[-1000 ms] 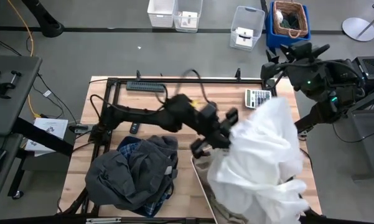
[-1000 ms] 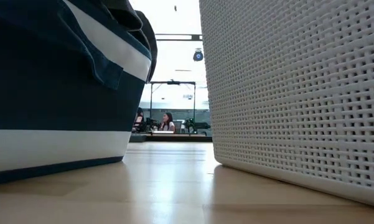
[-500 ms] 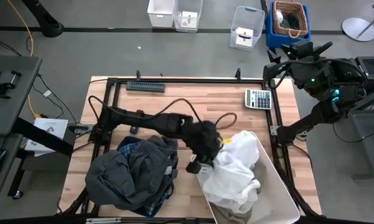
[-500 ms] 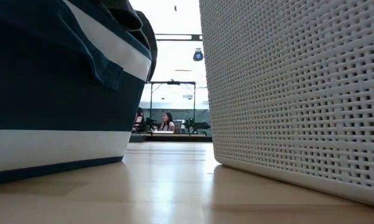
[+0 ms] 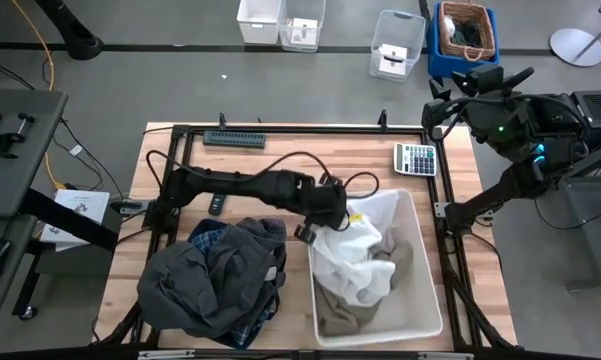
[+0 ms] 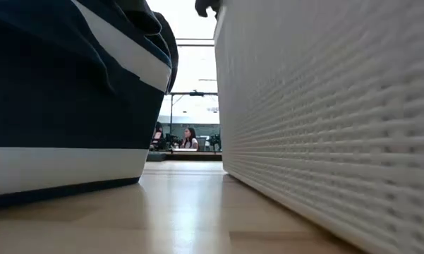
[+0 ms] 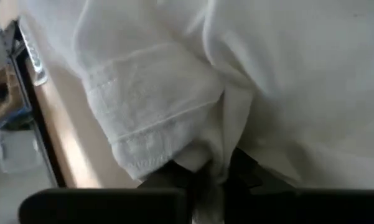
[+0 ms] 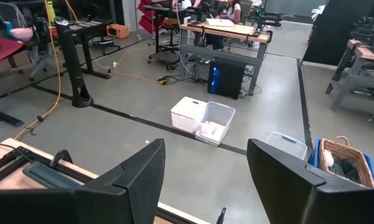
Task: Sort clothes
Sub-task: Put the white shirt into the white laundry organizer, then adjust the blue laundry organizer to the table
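Lowered since earlier: white piece (image 5: 355, 255) now lies crumpled in the white bin (image 5: 425, 290), over the khaki piece (image 5: 355, 312). My left pincer (image 5: 318, 222) at the bin's rim, pinched shut on white cloth. Right pincer (image 5: 438, 108) parked half open off the worktop (image 5: 310, 160).

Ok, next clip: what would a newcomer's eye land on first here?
Probably the white piece bunched in the white bin at the table's right front, with the left hand shut on its cloth at the bin's rim. Next, the dark grey-black piece heaped over the plaid shirt to its left. The right hand waits open off the table's back right corner.
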Action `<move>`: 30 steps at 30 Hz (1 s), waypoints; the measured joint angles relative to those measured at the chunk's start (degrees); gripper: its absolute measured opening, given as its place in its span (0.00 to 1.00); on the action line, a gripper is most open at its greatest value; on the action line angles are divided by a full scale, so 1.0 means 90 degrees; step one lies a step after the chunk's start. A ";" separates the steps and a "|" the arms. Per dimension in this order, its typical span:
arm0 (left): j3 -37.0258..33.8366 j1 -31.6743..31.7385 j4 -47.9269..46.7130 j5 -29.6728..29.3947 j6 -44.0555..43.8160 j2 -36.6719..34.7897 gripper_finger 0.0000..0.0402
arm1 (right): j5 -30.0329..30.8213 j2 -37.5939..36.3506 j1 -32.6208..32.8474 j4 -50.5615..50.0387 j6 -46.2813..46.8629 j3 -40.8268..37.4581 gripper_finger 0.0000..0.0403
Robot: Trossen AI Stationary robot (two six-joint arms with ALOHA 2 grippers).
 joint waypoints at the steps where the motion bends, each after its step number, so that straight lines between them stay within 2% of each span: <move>1: -0.0003 0.0080 0.0021 -0.0021 0.0214 -0.0042 0.08 | 0.0000 0.0000 0.0000 0.0000 0.0018 0.0000 0.55; 4: -0.0014 0.0335 0.0122 -0.0073 0.0495 -0.0063 0.11 | 0.0002 0.0000 0.0000 -0.0001 0.0045 0.0000 0.55; 11: -0.0025 0.0793 0.0632 -0.0082 0.0911 -0.0065 0.11 | 0.0007 0.0000 0.0000 -0.0001 0.0036 0.0000 0.55; 15: 0.0090 0.0970 0.0669 0.0194 0.0469 -0.0056 0.17 | 0.0007 0.0000 0.0000 -0.0001 0.0102 0.0000 0.55; 23: 0.0843 0.0978 0.0451 0.0592 -0.0525 -0.0124 0.38 | 0.0021 0.0000 0.0000 -0.0001 0.0138 0.0000 0.55; 27: 0.1528 0.0928 -0.0209 0.1056 -0.0855 -0.0125 0.45 | 0.0019 0.0000 0.0000 -0.0001 0.0140 0.0000 0.55; 30: 0.1347 0.0903 -0.0715 0.1124 -0.1325 -0.0545 0.47 | 0.0008 0.0000 0.0000 -0.0001 0.0129 0.0000 0.55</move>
